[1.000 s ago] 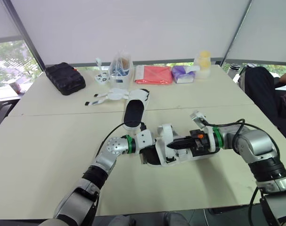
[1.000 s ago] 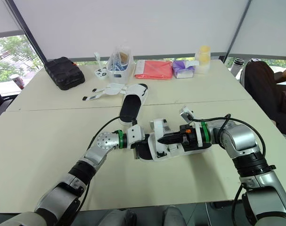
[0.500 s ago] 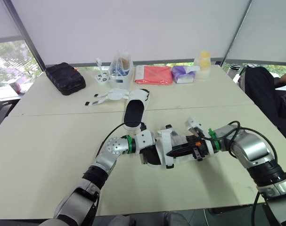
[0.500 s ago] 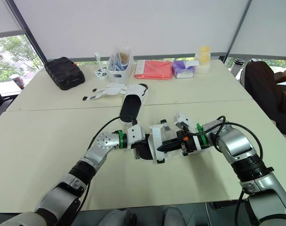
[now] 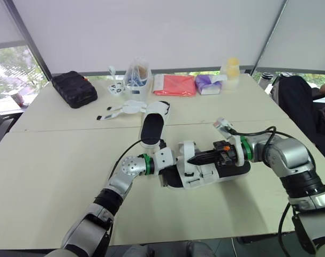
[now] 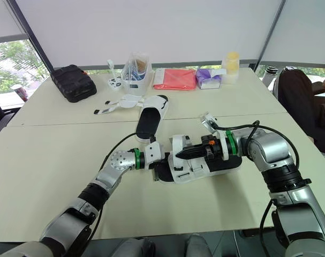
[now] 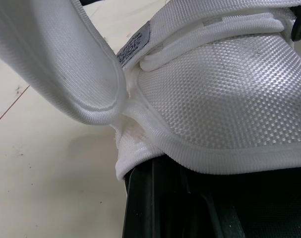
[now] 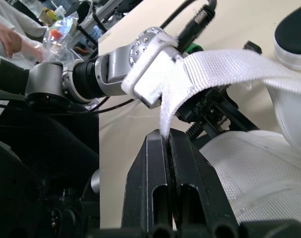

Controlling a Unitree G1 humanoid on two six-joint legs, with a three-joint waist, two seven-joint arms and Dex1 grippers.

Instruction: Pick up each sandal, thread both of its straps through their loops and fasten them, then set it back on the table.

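Sandal strap (image 8: pixel 224 67) is pinched flat between the shut fingers (image 8: pixel 152 173) of the right gripper (image 5: pixel 191 159), close to the strap's free end. The sandal (image 5: pixel 205 174) sits on or just over the table (image 5: pixel 55 155) in front of the robot. The left gripper (image 5: pixel 168 160) is at its other end; whether that one is clamped I cannot tell. To thread well, hold the strap taut and untwisted, aim its tip squarely at the loop, and brace the shoe against the pull.
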